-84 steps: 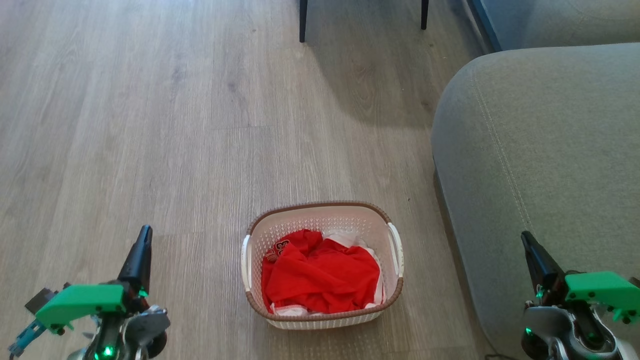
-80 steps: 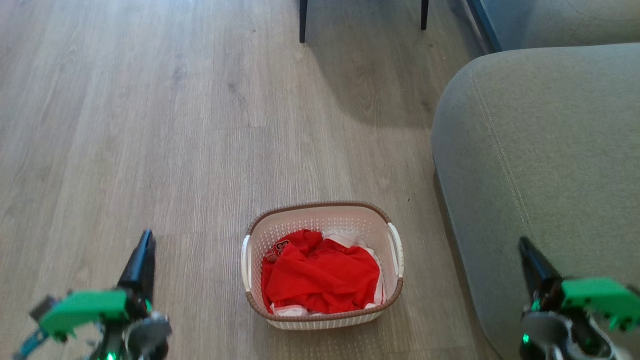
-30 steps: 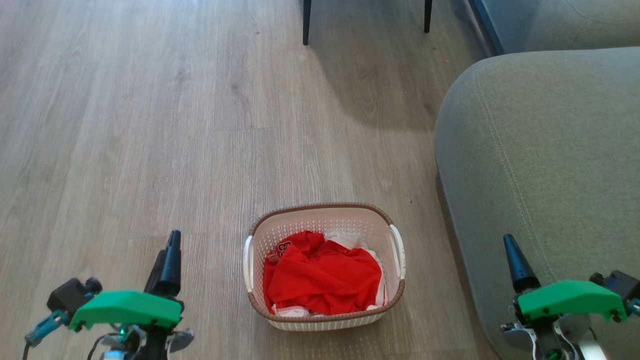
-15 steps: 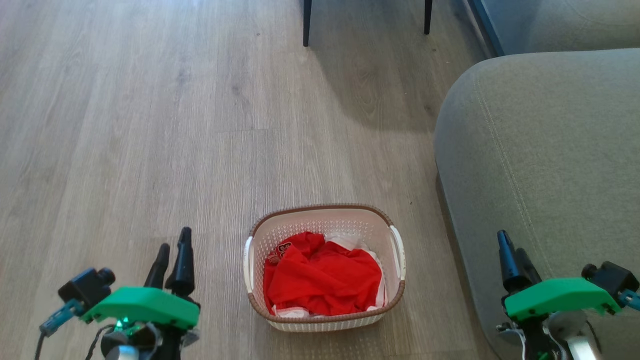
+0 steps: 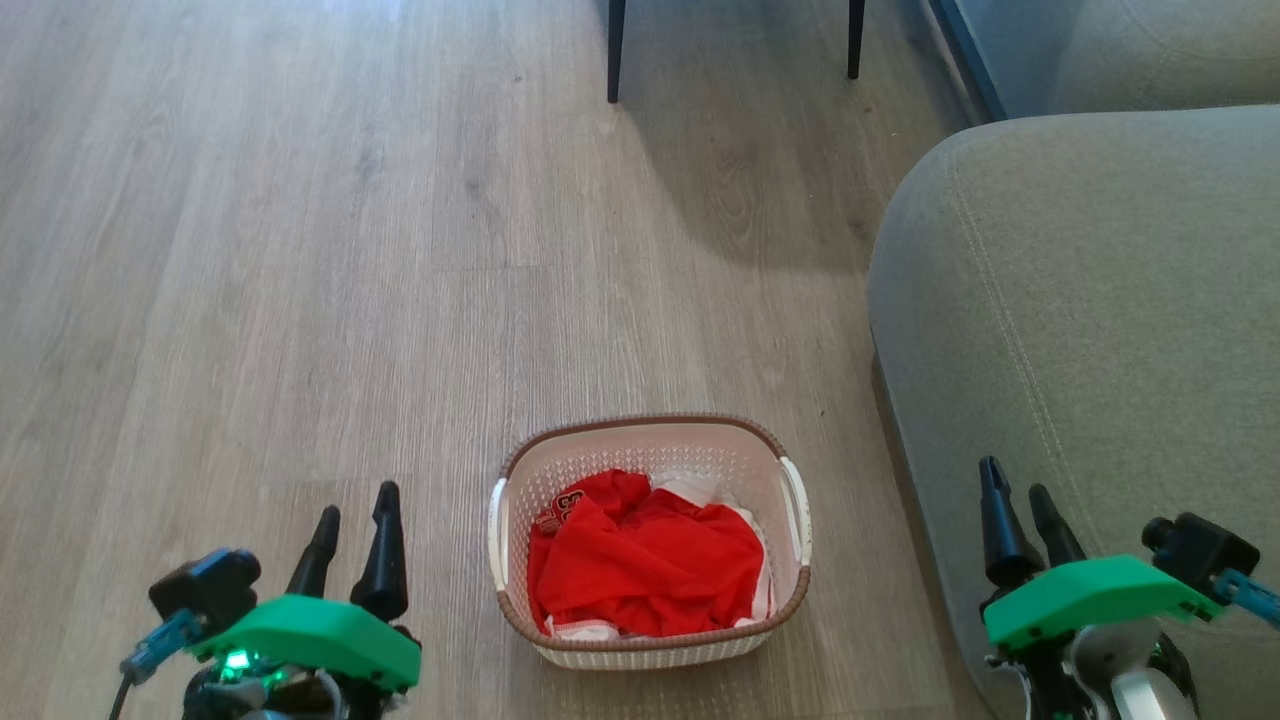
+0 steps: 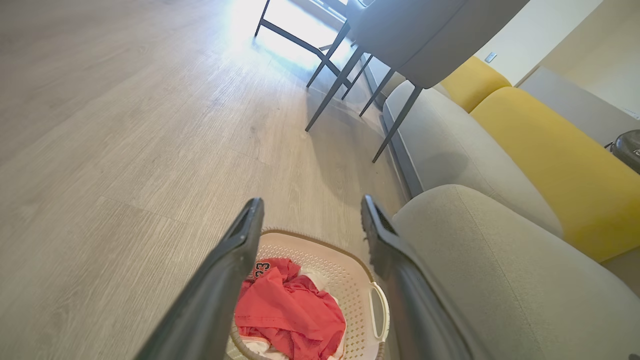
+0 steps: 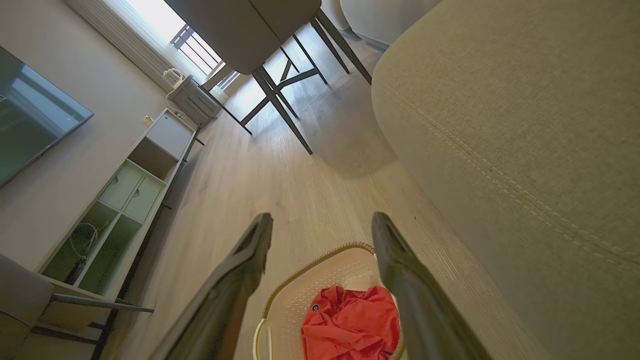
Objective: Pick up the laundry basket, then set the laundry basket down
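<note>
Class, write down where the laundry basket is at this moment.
In the head view the laundry basket sits on the wooden floor at lower centre, between the left gripper and right gripper, beside the grey sofa.

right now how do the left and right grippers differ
The left gripper is seen against bare wooden floor; the right gripper against the grey sofa. In the head view the left gripper sits nearer the laundry basket than the right gripper. Both are open and empty.
</note>
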`<state>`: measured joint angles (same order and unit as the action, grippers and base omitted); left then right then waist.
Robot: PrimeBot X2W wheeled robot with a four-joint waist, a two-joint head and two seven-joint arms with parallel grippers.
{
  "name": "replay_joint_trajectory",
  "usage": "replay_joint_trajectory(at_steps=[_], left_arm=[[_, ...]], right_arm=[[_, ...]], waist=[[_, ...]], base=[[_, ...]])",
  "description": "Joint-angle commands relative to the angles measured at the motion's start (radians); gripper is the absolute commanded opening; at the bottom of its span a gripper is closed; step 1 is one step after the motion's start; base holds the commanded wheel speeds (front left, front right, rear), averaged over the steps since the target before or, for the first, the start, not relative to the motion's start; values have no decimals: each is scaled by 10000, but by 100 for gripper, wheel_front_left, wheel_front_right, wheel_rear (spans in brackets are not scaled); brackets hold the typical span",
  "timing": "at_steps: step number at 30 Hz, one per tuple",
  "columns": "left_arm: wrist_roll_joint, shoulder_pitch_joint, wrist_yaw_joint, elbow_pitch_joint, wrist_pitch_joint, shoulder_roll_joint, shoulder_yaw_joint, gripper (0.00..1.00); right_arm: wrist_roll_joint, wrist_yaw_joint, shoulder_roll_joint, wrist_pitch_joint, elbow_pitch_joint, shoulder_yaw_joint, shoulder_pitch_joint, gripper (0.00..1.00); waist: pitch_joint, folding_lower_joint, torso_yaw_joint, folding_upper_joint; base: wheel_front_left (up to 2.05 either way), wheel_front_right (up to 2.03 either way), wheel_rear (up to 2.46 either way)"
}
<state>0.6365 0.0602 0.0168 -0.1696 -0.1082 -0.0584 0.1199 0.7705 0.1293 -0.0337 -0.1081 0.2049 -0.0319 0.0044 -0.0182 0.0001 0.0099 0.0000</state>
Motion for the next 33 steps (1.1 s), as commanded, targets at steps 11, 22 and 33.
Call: replay_joint_trajectory(at_steps=[11, 22, 33], left_arm=[[-1462, -228, -307, 538, -421, -273, 48, 100], [-2742, -73, -509, 598, -743, -313, 200, 100], [-4028, 86, -589, 532, -1065, -321, 342, 100]], right_arm=[[-1445, 9, -120, -420, -428, -384, -286, 100], [-2752, 11, -133, -743, -351, -629, -304, 100], [-4045, 12, -146, -1065, -329, -819, -300, 100]], waist=[[-26, 0, -2, 0], [-33, 0, 11, 0], [-47, -1, 56, 0]], base=[[0, 0, 0], [0, 0, 0], [0, 0, 0]])
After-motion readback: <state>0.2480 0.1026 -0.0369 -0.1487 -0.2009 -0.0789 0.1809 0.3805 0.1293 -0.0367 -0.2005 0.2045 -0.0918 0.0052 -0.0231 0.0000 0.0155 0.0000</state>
